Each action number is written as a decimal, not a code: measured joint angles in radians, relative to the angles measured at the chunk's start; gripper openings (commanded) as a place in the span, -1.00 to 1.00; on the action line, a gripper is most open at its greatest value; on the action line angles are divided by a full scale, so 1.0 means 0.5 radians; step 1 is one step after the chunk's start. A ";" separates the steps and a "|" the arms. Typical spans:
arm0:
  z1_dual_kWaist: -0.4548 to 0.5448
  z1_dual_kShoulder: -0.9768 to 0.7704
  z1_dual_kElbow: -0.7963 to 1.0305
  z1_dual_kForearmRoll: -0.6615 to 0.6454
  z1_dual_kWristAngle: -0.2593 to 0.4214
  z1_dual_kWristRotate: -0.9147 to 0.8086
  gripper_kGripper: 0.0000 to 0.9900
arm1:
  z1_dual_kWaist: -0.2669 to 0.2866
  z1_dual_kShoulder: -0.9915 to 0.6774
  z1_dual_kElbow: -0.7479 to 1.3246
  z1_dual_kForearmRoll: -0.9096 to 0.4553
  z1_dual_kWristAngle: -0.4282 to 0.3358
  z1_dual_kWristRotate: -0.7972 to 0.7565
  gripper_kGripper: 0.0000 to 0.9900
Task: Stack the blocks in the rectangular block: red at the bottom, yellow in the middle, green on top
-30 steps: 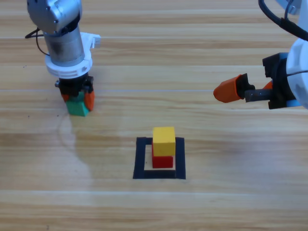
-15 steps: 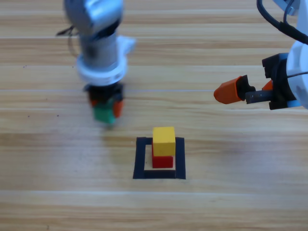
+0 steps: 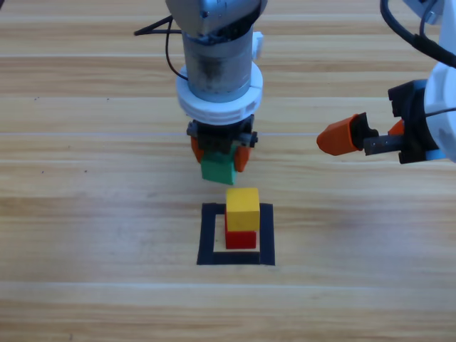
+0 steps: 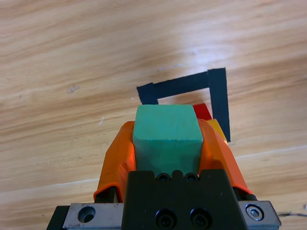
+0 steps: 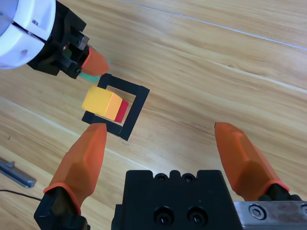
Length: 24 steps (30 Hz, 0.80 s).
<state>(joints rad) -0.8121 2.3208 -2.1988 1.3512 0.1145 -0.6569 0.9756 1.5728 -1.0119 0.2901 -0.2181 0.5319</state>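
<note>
Wooden table spread wide, left gripper clamped on the green cube, just up-table of the black tape rectangle where the yellow cube sits on the red cube. Final step, I'd say: carry green squarely over yellow, lower, release. Right gripper waits wide apart at the right edge.

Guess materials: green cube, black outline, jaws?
Green cube: likely painted wood or foam, matte, crisp edges, faint surface texture.
Black outline: looks like tape, lying flat on the table, matte.
Left gripper jaws: orange, smooth, slight sheen; plastic or rubber, hard to tell.
</note>
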 measured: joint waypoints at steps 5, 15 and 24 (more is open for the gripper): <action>0.000 -0.012 0.000 0.013 0.022 -0.069 -1.00 | 0.000 0.000 0.002 0.000 0.000 -0.012 1.00; 0.000 -0.128 0.012 0.113 0.028 -0.434 -1.00 | 0.000 0.000 0.002 0.000 0.000 -0.020 1.00; -0.003 -0.169 0.131 0.113 -0.071 -0.576 -1.00 | 0.000 0.000 0.002 0.000 0.000 -0.026 1.00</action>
<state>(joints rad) -0.8134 2.2363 -2.1334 1.4076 0.0791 -0.9448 0.9756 1.5728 -1.0107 0.2901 -0.2180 0.5188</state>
